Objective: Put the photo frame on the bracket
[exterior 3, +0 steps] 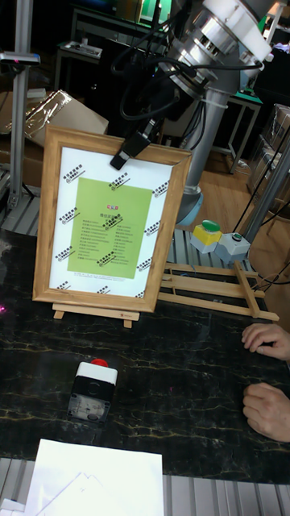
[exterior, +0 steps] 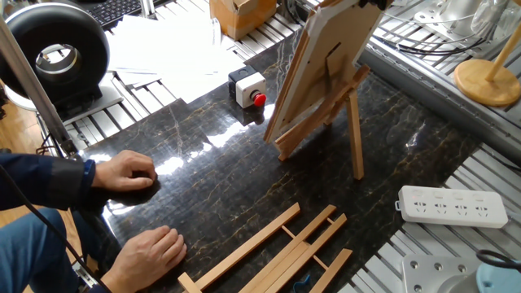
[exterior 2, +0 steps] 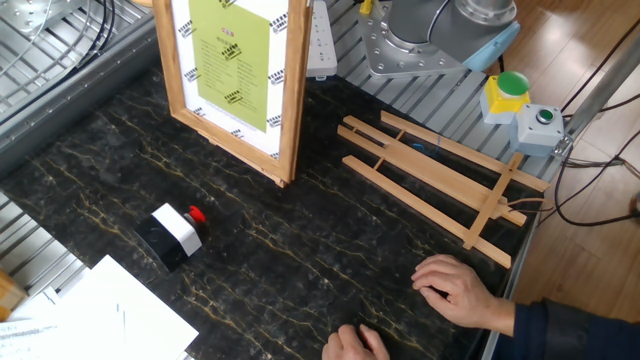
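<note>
The frame (exterior 3: 111,224) stands upright on the bracket (exterior: 332,114), its bottom edge on the ledge, leaning back against the rails on the dark counter (exterior 2: 300,270). The claw (exterior 3: 133,151) sits at the frame's top edge; whether it grips or has let go cannot be told. A red-button box (exterior 3: 90,390) lies in front, and a flat easel (exterior 2: 440,180) beside.
</note>
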Controlling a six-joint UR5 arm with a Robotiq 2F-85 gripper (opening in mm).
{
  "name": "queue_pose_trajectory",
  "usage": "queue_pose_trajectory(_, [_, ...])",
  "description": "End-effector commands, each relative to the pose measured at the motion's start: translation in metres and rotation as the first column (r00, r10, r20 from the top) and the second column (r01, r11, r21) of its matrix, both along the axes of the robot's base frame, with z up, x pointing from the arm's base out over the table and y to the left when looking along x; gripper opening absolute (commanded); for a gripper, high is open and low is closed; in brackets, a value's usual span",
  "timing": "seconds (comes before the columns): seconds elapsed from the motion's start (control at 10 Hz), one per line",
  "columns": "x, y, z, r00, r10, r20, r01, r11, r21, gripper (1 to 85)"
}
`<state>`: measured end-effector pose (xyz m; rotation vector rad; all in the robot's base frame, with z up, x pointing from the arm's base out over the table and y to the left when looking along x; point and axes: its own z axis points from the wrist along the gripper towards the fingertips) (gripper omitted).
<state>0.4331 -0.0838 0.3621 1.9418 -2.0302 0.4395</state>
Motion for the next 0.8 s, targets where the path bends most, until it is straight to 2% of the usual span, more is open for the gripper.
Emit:
queue_pose_trajectory(0.0, [-0.0042,0.0012,-0.0026,1.0,0.003,0.014,-0.003,1.0,0.005,1.0])
queue_pose_trajectory(0.7, [-0.0121,0.0027,-0.0108,1.0,-0.006,0.029,0.005,1.0,0.008,1.0])
